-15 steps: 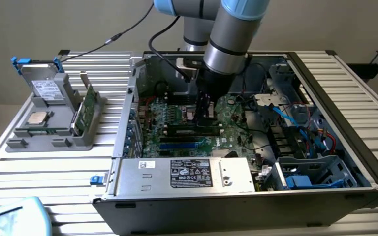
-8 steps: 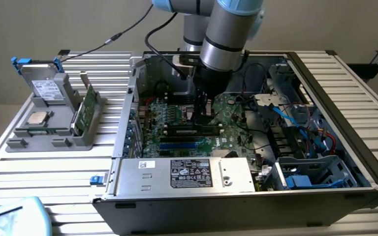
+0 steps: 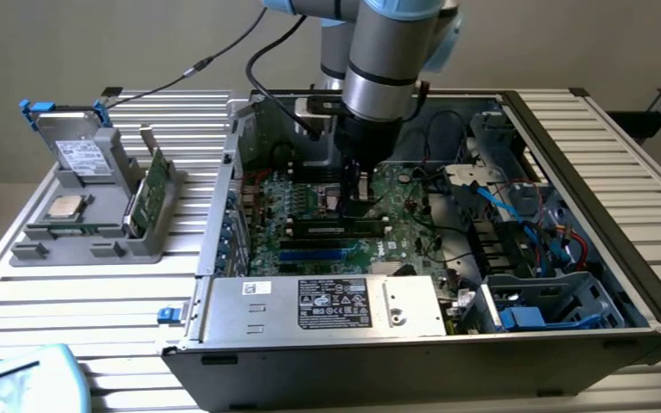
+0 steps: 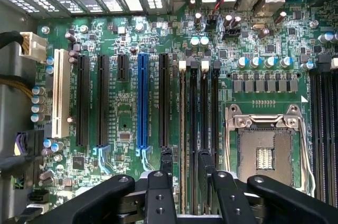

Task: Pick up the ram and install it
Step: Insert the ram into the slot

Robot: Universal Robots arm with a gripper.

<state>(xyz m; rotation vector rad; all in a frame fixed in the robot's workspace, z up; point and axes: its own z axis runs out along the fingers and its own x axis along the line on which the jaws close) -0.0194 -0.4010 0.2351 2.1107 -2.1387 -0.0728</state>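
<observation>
The ram (image 3: 336, 229) is a long dark stick standing on edge in a memory slot of the motherboard (image 3: 307, 194) inside the open computer case. In the wrist view the ram (image 4: 182, 118) is a thin strip seen edge-on, running between white-clipped slots. My gripper (image 3: 360, 205) hangs straight down over the board just above the stick. Its black fingers (image 4: 161, 192) straddle the middle of the ram, and the gripper (image 4: 185, 158) is open, with a gap on each side of the stick. Nothing is held.
An open CPU socket (image 4: 264, 150) lies beside the memory slots; blue (image 4: 142, 102) and white (image 4: 59, 94) expansion slots sit on the other side. A power supply (image 3: 330, 305) and blue cables (image 3: 515, 215) crowd the case. A grey holder (image 3: 95, 211) with parts stands at the exterior view's left.
</observation>
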